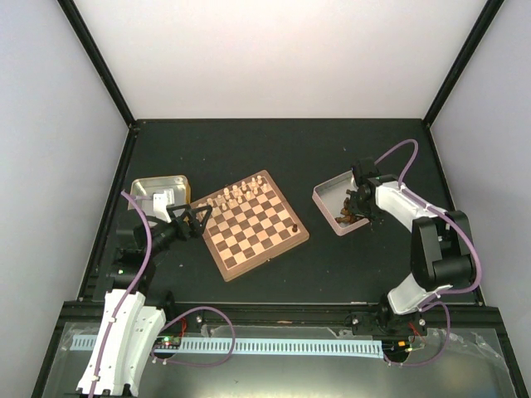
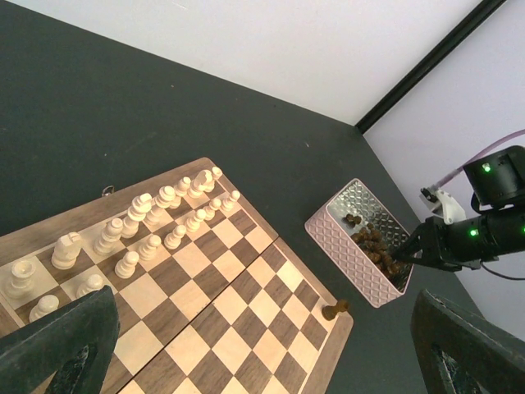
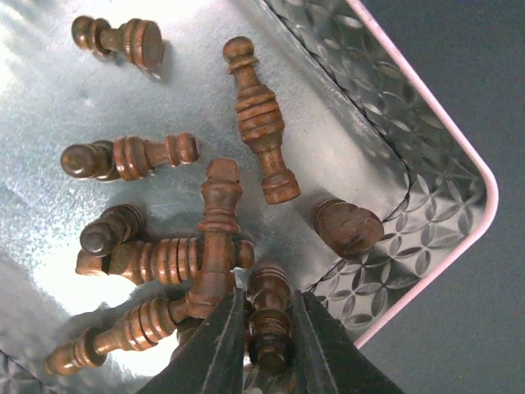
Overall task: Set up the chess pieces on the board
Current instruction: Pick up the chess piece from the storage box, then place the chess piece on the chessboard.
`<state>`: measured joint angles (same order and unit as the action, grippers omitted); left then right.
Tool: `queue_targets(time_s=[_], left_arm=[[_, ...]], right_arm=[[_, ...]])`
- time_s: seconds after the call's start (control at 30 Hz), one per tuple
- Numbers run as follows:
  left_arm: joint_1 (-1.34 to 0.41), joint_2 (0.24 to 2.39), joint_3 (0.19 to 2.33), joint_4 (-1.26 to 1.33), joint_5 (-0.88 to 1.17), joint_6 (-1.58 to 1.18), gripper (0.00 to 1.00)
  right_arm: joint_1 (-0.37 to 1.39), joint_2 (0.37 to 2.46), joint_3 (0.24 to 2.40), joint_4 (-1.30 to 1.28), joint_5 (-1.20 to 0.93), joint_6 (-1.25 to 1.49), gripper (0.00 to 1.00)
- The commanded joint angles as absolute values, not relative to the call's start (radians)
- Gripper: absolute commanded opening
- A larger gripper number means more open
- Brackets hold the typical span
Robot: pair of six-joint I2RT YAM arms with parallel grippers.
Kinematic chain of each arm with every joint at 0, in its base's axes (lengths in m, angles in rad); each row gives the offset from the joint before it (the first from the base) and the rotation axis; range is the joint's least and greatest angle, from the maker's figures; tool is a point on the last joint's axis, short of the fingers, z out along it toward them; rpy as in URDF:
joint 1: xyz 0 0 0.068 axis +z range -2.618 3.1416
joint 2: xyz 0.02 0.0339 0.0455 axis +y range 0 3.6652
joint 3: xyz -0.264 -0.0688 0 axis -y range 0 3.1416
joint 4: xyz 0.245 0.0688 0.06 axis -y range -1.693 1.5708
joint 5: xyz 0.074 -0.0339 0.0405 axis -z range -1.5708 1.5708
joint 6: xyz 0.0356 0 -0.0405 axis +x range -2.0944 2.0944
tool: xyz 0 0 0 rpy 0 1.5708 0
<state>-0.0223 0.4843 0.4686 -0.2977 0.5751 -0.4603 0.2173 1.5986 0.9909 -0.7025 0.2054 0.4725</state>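
Right tool (image 3: pixel 267 300) pinching dark piece (image 3: pixel 271 336), others (image 3: pixel 215 238) crowding

The right gripper (image 3: pixel 269 302) is pinching 1 dark chess piece (image 3: pixel 270 338), with other dark pieces (image 3: pixel 259 123) lying scattered around it inside the pink-rimmed silver tin (image 3: pixel 459 156).

Board (image 1: pixel 257 239): square, chequered pale and dark brown, reddish-brown rim. Lies flat at frame centre, turned diagonally.

Cream pieces (image 1: pixel 236 196): upright, in two rows along the board's upper-left edge.

Lone dark piece (image 1: pixel 296 226): small, upright on the square by the board's right corner.

Other dark pieces (image 3: pixel 254 115): on their sides, jumbled and overlapping in the pink-sided tin (image 1: pixel 323 212) right of the board.

Lowest dark piece (image 3: pixel 269 328): at the wrist view's bottom edge, pinched by the right gripper (image 3: pixel 267 292).
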Motion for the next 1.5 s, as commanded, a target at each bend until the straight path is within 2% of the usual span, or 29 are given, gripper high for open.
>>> queue_targets(time_s=[0.0, 0.17, 0.47, 0.67, 0.9, 1.13, 1.47], left_arm=[[-0.030, 0.483, 0.477, -0.287, 0.564, -0.458, 0.99], [-0.030, 0.483, 0.478, -0.285, 0.564, -0.457, 0.99], [-0.030, 0.487, 0.483, -0.280, 0.571, -0.465, 0.99], [-0.031, 0.491, 0.482, -0.270, 0.589, -0.480, 0.99], [-0.031, 0.481, 0.483, -0.275, 0.611, -0.507, 0.99], [-0.030, 0.455, 0.494, -0.343, 0.596, -0.512, 0.99], [-0.029, 0.479, 0.509, -0.414, 0.503, -0.513, 0.99]], right_arm=[[0.213, 1.599, 0.978, -0.701, 0.210, 0.487, 0.15], [0.213, 1.599, 0.986, -0.660, 0.187, 0.473, 0.07], [0.214, 1.419, 0.991, -0.502, -0.031, 0.457, 0.05], [0.219, 1.403, 0.989, -0.476, -0.290, 0.502, 0.05], [0.372, 1.400, 0.984, -0.434, -0.435, 0.578, 0.05], [0.633, 1.448, 1.000, -0.379, -0.412, 0.658, 0.05], [0.918, 1.661, 1.190, -0.592, -0.009, 0.594, 0.06]])
